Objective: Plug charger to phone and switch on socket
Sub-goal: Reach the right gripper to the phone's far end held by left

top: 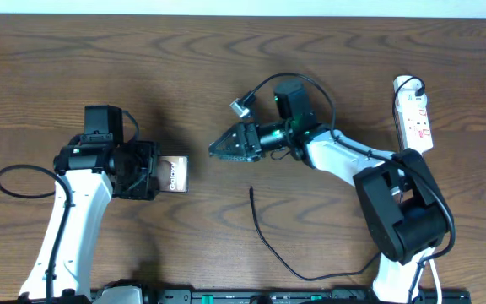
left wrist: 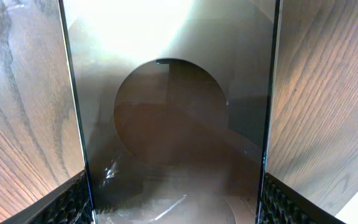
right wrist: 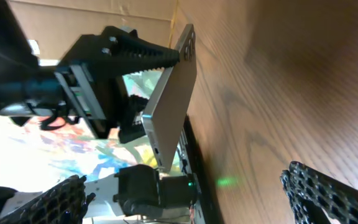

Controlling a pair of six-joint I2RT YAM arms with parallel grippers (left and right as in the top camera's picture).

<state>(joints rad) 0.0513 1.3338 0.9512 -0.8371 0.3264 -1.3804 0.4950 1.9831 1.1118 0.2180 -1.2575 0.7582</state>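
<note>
My left gripper (top: 157,173) is shut on the phone (top: 175,174) and holds it by its sides. In the left wrist view the phone's screen (left wrist: 173,124) fills the space between the fingers. My right gripper (top: 218,149) is open and empty, pointing left toward the phone with a gap between them. The right wrist view shows the phone (right wrist: 173,99) edge-on ahead of the open fingers (right wrist: 191,199). The charger, a thin black cable, lies loose on the table with its free tip (top: 251,191) below the right gripper. The socket (top: 413,114), a white power strip, lies at the far right.
The charger cable curves from its tip down toward the front edge (top: 310,277) and the right arm's base (top: 403,211). A small grey connector (top: 241,106) on a black robot cable sits above the right gripper. The left arm's base cable loops at the left (top: 24,181).
</note>
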